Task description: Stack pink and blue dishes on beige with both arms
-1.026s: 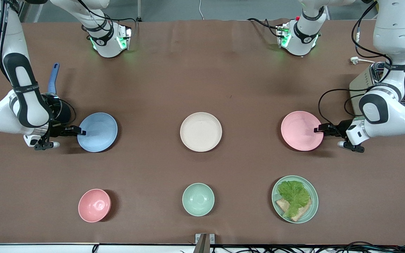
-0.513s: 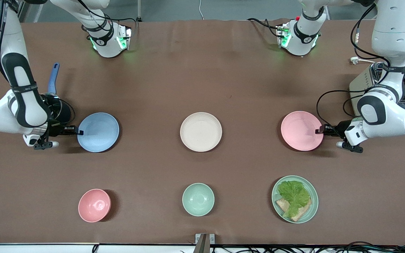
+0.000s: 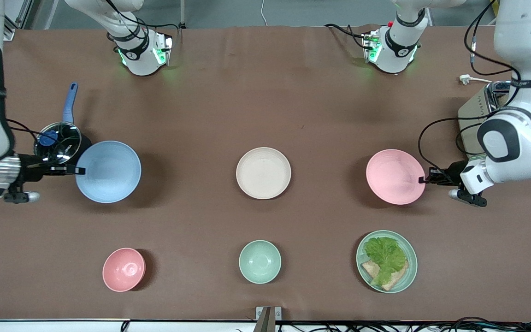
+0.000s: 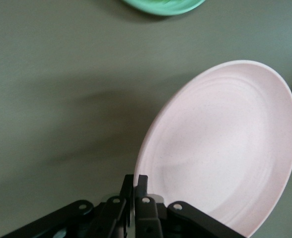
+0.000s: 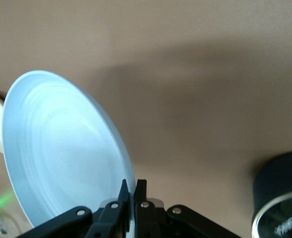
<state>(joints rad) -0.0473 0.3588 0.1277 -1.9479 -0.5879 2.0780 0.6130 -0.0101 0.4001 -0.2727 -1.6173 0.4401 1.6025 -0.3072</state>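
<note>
The light blue plate (image 3: 108, 171) hangs above the table at the right arm's end, and my right gripper (image 3: 80, 170) is shut on its rim. In the right wrist view the blue plate (image 5: 61, 148) fills one side, its rim pinched in the right gripper (image 5: 134, 186). The pink plate (image 3: 395, 176) is lifted at the left arm's end, with my left gripper (image 3: 424, 180) shut on its edge. The left wrist view shows the pink plate (image 4: 225, 148) clamped by the left gripper (image 4: 134, 181). The beige plate (image 3: 263, 173) lies flat at the table's middle.
A dark pot with a glass lid (image 3: 58, 138) and blue handle sits beside the blue plate. A toaster (image 3: 482, 108) stands at the left arm's end. Nearer the camera lie a pink bowl (image 3: 124, 269), a green bowl (image 3: 260, 261) and a green plate with lettuce and bread (image 3: 386, 261).
Both grippers have lifted their plates off the table. The blue plate has risen and shifted toward the right arm's end. The pink plate has risen slightly.
</note>
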